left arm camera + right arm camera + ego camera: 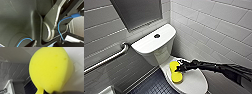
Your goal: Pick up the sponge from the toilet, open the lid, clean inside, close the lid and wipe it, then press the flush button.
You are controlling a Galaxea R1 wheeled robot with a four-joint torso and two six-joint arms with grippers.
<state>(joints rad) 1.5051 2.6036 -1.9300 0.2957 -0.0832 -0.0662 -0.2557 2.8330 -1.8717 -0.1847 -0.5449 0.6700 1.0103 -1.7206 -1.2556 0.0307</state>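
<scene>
Head view: the toilet (154, 47) stands in a tiled corner with its lid (194, 82) down. The right gripper (180, 69) reaches over the lid, fingers pinching the sponge (177, 77), which lies on the lid's rear part. The button (157, 36) sits mid-tank.

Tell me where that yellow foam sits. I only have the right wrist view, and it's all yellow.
Observer: The bright yellow soft sponge lies on the white glossy oval lid, at its tank end.
Operator: Lid up or down?
Observer: Down, flat over the bowl of the white ceramic toilet.
Operator: Where's my gripper?
Observer: The right gripper is at the sponge's middle, above the lid.
</scene>
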